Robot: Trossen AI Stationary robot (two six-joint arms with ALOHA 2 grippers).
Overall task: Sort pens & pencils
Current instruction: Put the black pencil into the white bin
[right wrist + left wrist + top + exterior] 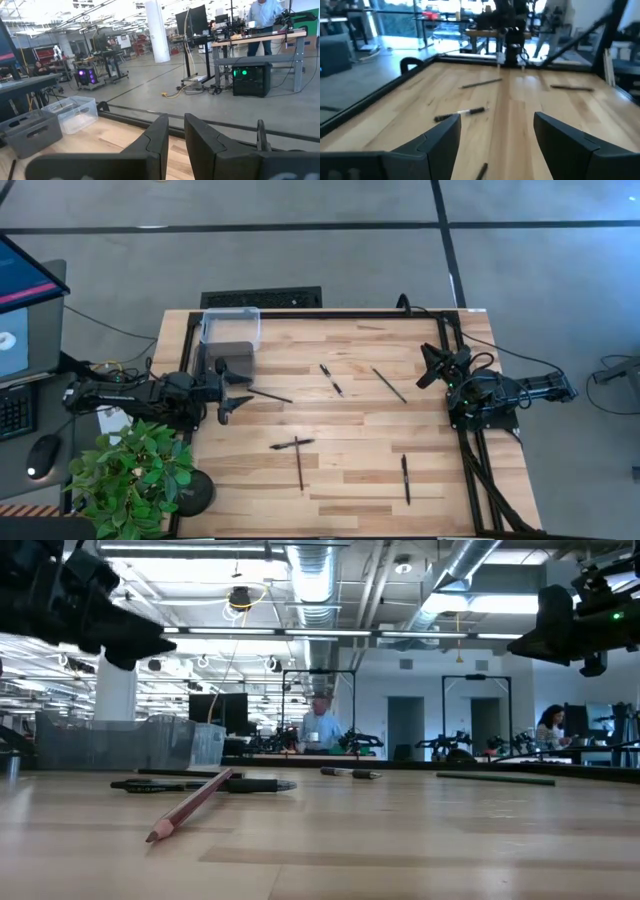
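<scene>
Pens: one with a pale glint mid-table, one near the near edge, one lying across a reddish-brown pencil. Two more pencils lie flat: one toward the right, one just in front of my left gripper. My left gripper hovers open at the table's left edge above the wood. My right gripper is raised at the right edge, fingers together with only a slit between them. Neither touches anything.
A clear bin and a grey bin stand at the far left corner beside my left arm. A black frame rims the table. A potted plant sits off the near left corner. People are in the room beyond.
</scene>
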